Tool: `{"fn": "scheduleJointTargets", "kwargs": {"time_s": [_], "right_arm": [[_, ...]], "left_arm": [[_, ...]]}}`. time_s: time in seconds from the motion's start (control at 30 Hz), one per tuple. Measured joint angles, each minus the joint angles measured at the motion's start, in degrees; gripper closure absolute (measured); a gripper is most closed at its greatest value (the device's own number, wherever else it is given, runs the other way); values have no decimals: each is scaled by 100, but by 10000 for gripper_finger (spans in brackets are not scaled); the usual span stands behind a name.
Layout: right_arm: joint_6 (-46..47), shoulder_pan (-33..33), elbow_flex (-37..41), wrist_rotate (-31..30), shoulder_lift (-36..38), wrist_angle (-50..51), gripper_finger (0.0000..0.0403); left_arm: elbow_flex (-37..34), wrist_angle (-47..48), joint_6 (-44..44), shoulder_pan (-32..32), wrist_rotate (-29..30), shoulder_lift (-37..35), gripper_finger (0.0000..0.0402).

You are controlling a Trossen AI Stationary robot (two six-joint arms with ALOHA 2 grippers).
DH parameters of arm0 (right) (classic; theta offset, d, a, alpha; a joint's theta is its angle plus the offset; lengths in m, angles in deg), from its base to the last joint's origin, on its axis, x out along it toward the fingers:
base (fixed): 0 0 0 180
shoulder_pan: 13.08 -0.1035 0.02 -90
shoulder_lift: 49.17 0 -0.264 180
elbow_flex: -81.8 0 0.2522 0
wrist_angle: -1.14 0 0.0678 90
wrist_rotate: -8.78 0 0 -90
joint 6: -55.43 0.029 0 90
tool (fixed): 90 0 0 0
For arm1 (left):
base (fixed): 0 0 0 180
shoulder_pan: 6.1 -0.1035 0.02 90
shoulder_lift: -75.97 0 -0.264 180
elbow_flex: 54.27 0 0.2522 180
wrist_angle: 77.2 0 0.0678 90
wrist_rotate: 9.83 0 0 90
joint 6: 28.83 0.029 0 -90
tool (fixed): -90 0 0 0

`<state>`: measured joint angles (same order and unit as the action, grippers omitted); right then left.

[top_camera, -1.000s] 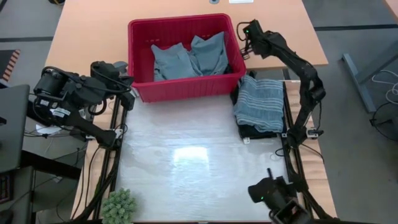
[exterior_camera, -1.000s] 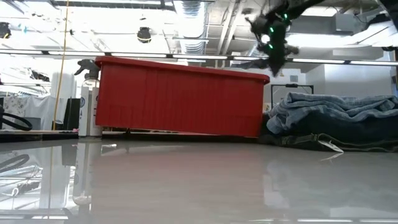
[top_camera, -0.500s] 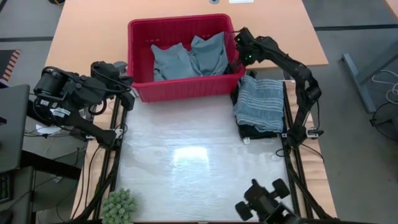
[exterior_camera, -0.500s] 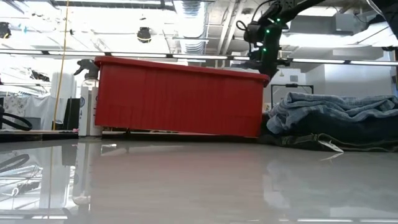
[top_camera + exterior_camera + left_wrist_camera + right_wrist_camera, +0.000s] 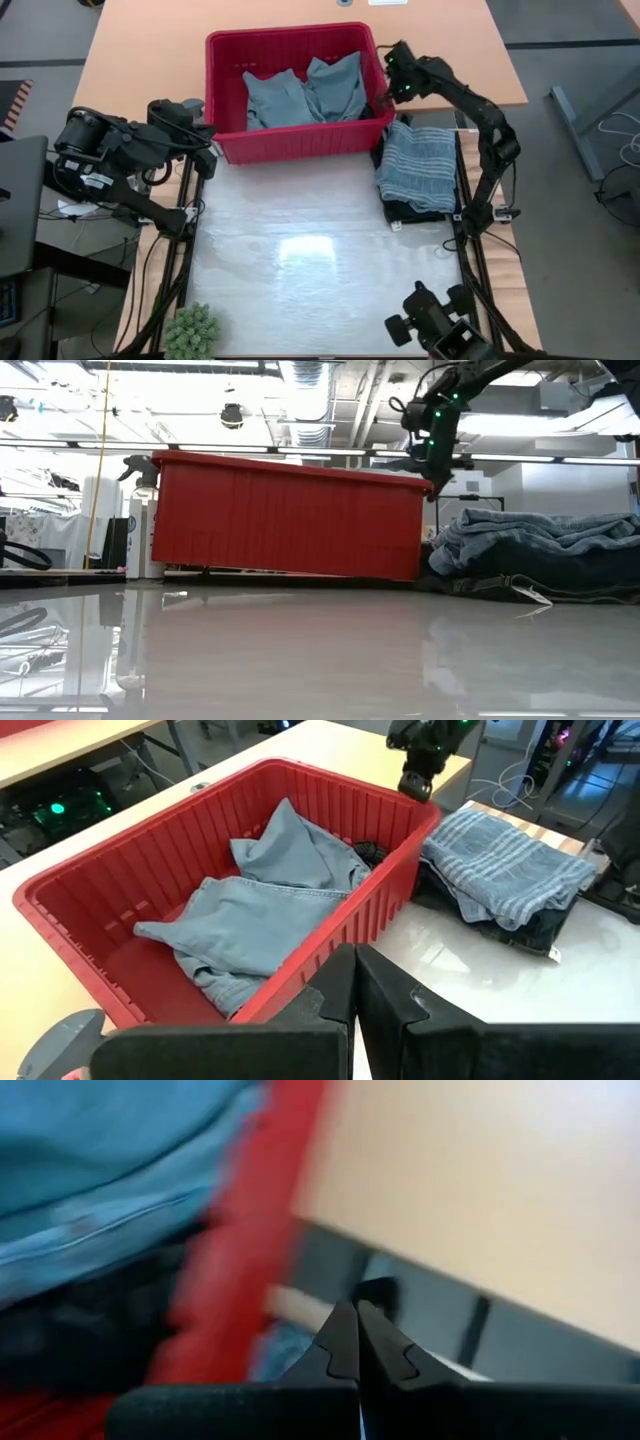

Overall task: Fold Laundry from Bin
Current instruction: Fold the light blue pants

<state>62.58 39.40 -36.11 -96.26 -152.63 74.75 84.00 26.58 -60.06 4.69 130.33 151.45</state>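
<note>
Red bin (image 5: 296,148) sits at the desk's (image 5: 300,270) far edge, long axis left-right, with light blue laundry (image 5: 300,92) inside. Right gripper (image 5: 387,95) hangs over its right rim, jaws clenched, empty. Left gripper (image 5: 207,140) waits by the left wall, clenched too. Near half's wide open.

The high camera looked straight down on the whole surface (image 5: 300,250), taking in the red bin (image 5: 290,145) and both arms. The low camera sat at the surface's own height and faced level across it toward the bin's long side (image 5: 290,520) and the room behind. The left wrist camera looked from close by, past its own shut fingers (image 5: 375,985), into the bin and over the folded pile (image 5: 505,870) beside it. The right wrist camera hung very near the bin's rim (image 5: 225,1250), facing past its shut fingers (image 5: 385,1345). All four views shared the bin.
</note>
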Motion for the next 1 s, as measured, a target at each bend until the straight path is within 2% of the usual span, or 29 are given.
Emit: {"fn": "scheduleJointTargets", "kwargs": {"time_s": [0.2,0.53,0.8,0.87,1.0], "right_arm": [[-57,-186,155,747,15,-36,389],[110,-752,157,551,39,370,389],[240,-810,147,438,73,1023,389],[336,-810,160,223,157,1063,388],[334,-797,168,293,606,1073,367]], "left_arm": [[0,-2,10,0,-1,0,401],[0,0,149,0,-1,0,401],[0,0,145,0,1,0,401],[2,0,78,0,4,29,401],[-13,-15,-70,0,7,143,401]]}}
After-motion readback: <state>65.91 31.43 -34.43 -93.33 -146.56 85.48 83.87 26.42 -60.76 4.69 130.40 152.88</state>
